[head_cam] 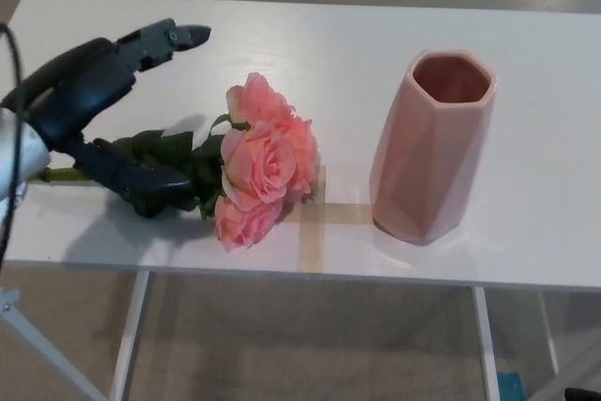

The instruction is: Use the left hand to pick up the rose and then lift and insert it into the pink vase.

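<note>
So I'm basically at the very start of this one, nothing's actually done yet. Nearest to me, the rose [258, 171] is lying flat on the white table [526, 138], close to the front edge, blooms pointing toward the middle and the stem [58, 174] running off to my left. There's a cross of tan tape [314, 217] just beside the blooms, and the lowest flower is lying right next to it.

My left hand [99, 129] is hanging over the leafy part [174, 161] of the stem with its fingers spread wide. The lower digit is sitting down along the leaves, possibly touching them, and the upper fingers [164, 39] are sticking out above and past the bunch. So I'm not gripping anything, just bracketing the stem. My right hand is barely showing, just a dark tip at the bottom right corner.

Further over, the pink vase [430, 147] is standing upright, well apart from my hand, mouth open and empty as far as I'm seeing.

What's left, I reckon: closing on the stem, lifting, swinging it across, tipping it stem-down and dropping it into that opening. Pretty much everything.
</note>
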Controlling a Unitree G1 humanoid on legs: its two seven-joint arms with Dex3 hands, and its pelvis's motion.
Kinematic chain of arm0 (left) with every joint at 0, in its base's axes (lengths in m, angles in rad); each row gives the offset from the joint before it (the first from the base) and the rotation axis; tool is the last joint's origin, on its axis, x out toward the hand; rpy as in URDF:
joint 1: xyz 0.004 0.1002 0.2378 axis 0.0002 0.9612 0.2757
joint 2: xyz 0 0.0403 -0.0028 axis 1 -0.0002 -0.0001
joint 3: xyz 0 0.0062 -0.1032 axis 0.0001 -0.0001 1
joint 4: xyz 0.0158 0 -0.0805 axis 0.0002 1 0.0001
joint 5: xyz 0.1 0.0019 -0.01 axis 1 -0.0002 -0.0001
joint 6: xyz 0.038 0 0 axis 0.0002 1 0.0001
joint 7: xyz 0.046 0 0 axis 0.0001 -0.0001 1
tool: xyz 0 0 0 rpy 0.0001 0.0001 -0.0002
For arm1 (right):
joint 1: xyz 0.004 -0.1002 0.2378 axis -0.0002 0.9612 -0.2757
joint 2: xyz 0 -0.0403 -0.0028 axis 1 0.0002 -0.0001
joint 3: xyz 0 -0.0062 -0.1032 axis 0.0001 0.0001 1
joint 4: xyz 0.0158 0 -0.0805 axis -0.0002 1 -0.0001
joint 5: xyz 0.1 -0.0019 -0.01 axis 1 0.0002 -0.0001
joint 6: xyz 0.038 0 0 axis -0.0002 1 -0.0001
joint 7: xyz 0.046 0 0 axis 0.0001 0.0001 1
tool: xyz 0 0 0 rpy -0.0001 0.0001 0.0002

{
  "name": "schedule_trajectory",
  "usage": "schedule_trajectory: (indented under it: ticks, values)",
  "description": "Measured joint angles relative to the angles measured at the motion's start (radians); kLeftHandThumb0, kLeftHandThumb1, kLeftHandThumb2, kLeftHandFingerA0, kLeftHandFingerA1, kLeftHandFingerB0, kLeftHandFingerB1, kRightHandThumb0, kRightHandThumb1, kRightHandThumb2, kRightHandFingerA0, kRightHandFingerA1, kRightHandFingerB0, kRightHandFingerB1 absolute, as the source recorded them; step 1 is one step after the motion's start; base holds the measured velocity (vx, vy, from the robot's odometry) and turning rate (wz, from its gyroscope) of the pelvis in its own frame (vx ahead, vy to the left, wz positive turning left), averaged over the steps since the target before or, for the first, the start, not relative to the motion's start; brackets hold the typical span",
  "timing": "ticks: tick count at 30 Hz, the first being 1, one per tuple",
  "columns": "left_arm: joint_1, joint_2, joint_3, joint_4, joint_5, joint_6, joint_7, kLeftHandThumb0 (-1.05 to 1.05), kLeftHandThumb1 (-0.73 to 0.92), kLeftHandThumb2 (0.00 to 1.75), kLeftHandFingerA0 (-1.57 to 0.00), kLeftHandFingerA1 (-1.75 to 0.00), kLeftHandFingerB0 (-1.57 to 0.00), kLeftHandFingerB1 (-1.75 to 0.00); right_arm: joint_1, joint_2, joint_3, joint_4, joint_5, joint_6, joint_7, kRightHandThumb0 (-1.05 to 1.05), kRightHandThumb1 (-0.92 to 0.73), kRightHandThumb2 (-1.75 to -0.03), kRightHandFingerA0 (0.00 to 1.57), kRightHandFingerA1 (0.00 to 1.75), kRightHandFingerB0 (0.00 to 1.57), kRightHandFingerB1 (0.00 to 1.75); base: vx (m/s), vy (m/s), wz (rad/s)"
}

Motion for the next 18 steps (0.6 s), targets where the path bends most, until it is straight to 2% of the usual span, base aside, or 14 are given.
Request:
schedule_trajectory:
  ticks: [1,10,18]
  values:
    - [-0.011,-0.001,-0.015,0.017,0.015,0.008,0.001,-0.52,0.34,0.75,0.00,-0.18,-0.01,-0.26,0.000,0.000,0.000,0.000,0.000,0.000,0.000,-0.24,-0.59,-0.58,0.71,0.44,0.58,0.41,0.00,0.000,0.00]
    - [-0.111,-0.034,-0.165,0.191,0.166,0.100,0.019,-0.53,0.34,0.75,0.00,-0.16,0.00,-0.24,-0.006,-0.002,0.001,0.000,0.001,0.000,0.008,-0.24,-0.59,-0.58,0.71,0.44,0.57,0.41,0.00,0.000,0.00]
    - [-0.151,-0.089,-0.220,0.285,0.259,0.151,0.038,-0.54,0.34,0.75,0.00,-0.17,0.00,-0.23,-0.015,-0.004,-0.001,0.000,0.003,0.003,0.012,-0.25,-0.59,-0.58,0.72,0.45,0.58,0.41,0.00,0.000,0.00]
